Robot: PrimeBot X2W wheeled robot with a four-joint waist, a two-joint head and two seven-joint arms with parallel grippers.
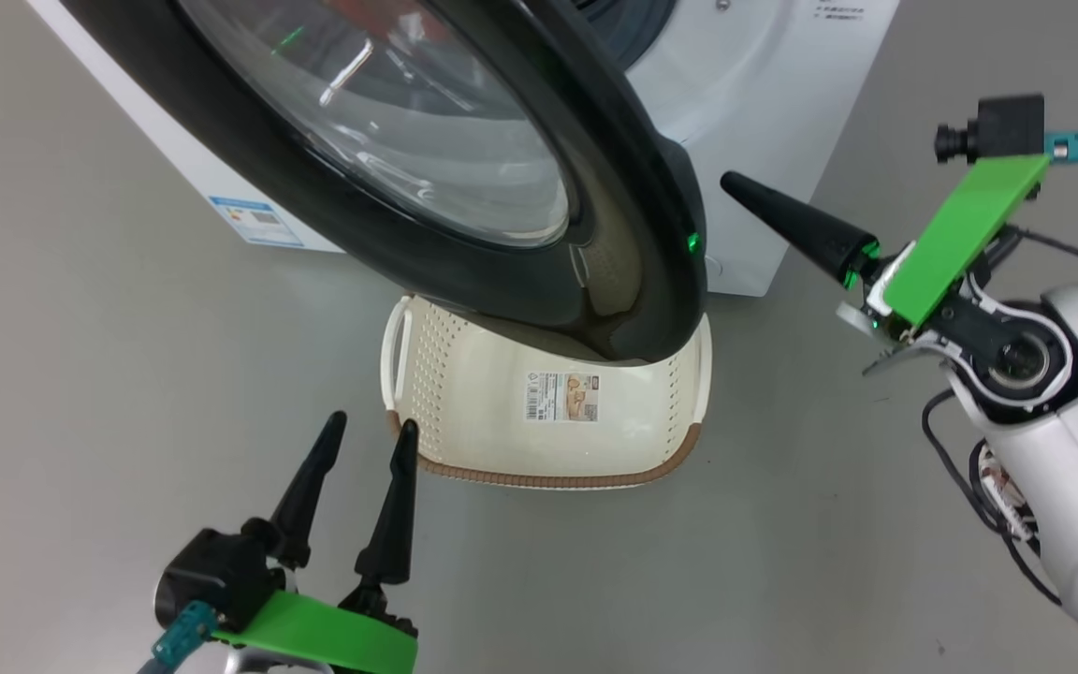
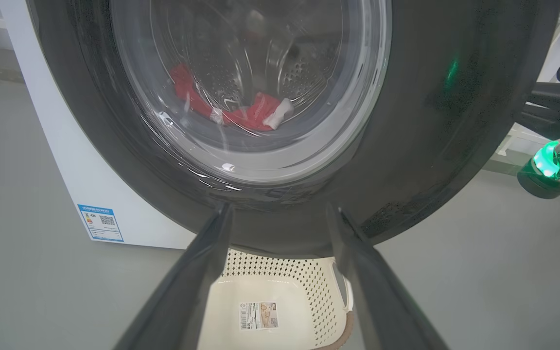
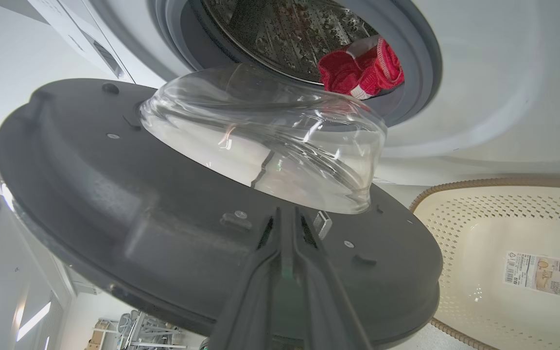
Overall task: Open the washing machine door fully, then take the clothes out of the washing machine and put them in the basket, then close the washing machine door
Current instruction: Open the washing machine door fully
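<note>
On the floor in front of the washing machine [image 1: 764, 112] I see the basket [image 1: 502, 412], its far end tucked under the lower rim of the door [image 1: 633, 234], which stands swung partway out. Through the glass and past the door's edge I can make out the red clothes [image 3: 362, 68] lying in the drum. My left tool [image 1: 371, 423] hangs spread wide just beside the basket's near left corner, holding nothing. My right tool [image 1: 734, 183] is pressed together, pointing at the door's free edge; whether it touches, I cannot tell.
</note>
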